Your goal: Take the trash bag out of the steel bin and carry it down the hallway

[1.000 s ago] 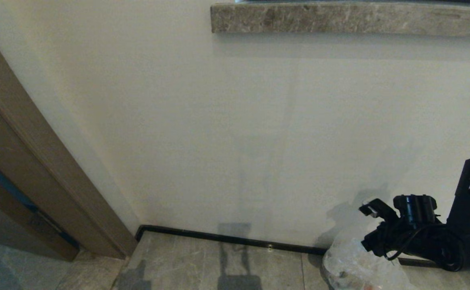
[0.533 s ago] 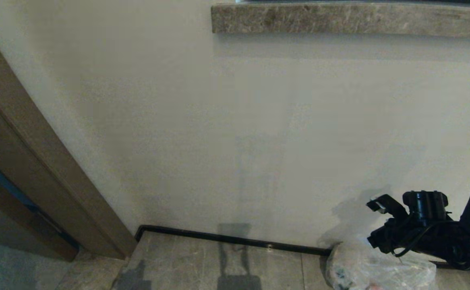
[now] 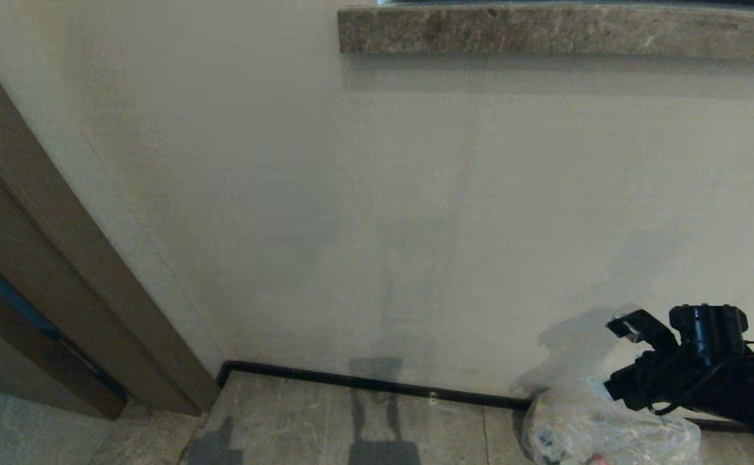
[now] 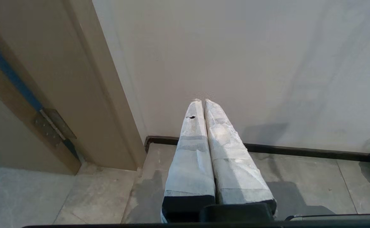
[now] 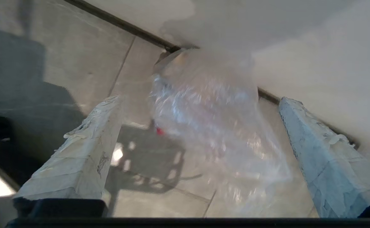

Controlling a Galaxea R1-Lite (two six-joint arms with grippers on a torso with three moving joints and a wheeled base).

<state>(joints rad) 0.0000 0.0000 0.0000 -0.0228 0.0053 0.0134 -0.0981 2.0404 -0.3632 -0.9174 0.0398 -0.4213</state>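
The trash bag [image 3: 603, 429], thin translucent plastic with a bit of red inside, lies slumped on the hallway floor tiles [image 3: 325, 420] against the wall's black skirting, at the lower right of the head view. My right gripper [image 3: 632, 361] hovers just above it and to its right, open. In the right wrist view the trash bag [image 5: 210, 126] shows blurred beyond the wide-apart taped fingers [image 5: 86, 152] of the right gripper [image 5: 200, 100], and neither finger touches it. My left gripper [image 4: 203, 101] is parked, shut and empty, pointing at the wall. The steel bin is out of view.
A pale wall [image 3: 377, 226] closes off the space straight ahead, with a stone ledge [image 3: 564, 29] high on it. A brown wooden door frame [image 3: 60, 271] stands at the left, its hinge [image 4: 53, 125] visible in the left wrist view.
The bag has sunk and spread lower on the floor. My right gripper has drawn back to the right, away from the bag, staying open. The left arm has not moved.
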